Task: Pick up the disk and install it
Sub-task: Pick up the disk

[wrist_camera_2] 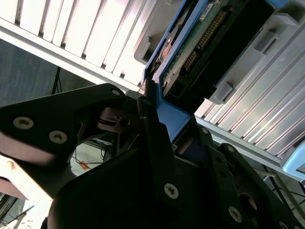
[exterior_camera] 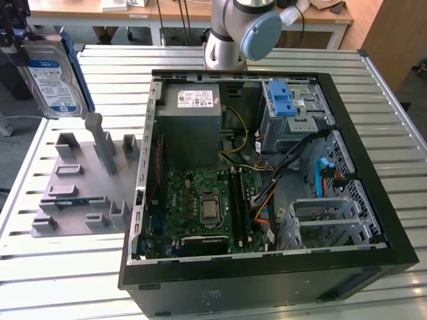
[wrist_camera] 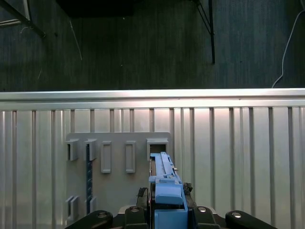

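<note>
1. Near edge of the table (exterior_camera: pixel 60 280): open black computer case (exterior_camera: pixel 253 293) lies on its side and takes up the middle and the exterior view's right of the slatted top.
2. Inside the case, near end: green motherboard (exterior_camera: pixel 200 207), with a bare metal drive cage (exterior_camera: pixel 327 220) beside it toward the exterior view's right.
3. Inside the case, far end: grey power supply box (exterior_camera: pixel 193 127) with a white sticker. A light-blue latch bracket (exterior_camera: pixel 283 100) sits on the bay next to it.
4. Table's left side in the exterior view: grey fixture plate (exterior_camera: pixel 73 193) with raised slots, just beside the case wall. The first wrist view shows it from above (wrist_camera: pixel 119 186), close to the table edge with dark floor past it.
5. Far corner at the exterior view's left: the disk (exterior_camera: pixel 52 77) is up in the air, clear of the plate. It stands roughly upright and a bit tilted, label facing the camera.
6. Gripper (exterior_camera: pixel 12 33) is clamped on the disk's blue carrier frame. In the second wrist view (wrist_camera_2: pixel 155 124) the black fingers (wrist_camera_2: pixel 150 138) pinch the frame, and the drive's circuit side (wrist_camera_2: pixel 190 47) shows beyond them.
7. The first wrist view shows the disk edge-on (wrist_camera: pixel 164 191) between the jaws of the gripper (wrist_camera: pixel 167 214), hanging over the plate.
8. Far edge of the table: arm base (exterior_camera: pixel 233 33), behind the case.
</note>
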`<state>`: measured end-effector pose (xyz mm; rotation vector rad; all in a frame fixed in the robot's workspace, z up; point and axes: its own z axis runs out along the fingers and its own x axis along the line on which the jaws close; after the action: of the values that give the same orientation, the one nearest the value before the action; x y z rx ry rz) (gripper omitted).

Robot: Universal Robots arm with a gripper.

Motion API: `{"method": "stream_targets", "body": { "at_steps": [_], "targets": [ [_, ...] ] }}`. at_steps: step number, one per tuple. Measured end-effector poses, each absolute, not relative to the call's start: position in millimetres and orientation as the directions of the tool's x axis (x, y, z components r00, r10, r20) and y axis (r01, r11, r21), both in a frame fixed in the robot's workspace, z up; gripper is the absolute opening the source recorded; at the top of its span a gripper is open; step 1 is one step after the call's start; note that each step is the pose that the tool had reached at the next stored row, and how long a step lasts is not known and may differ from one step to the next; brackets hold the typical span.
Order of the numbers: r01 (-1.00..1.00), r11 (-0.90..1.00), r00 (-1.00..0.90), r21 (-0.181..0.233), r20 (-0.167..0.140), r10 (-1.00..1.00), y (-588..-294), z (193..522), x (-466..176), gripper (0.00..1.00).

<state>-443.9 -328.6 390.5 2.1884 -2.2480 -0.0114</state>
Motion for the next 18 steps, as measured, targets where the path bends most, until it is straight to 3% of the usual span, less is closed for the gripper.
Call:
{"method": "stream_targets", "body": {
  "at_steps": [18],
  "targets": [
    [-1.0, 0.027, -0.027, 0.008, -0.002, -1.0, -329, 404, -444, 0.36]
  ]
}}
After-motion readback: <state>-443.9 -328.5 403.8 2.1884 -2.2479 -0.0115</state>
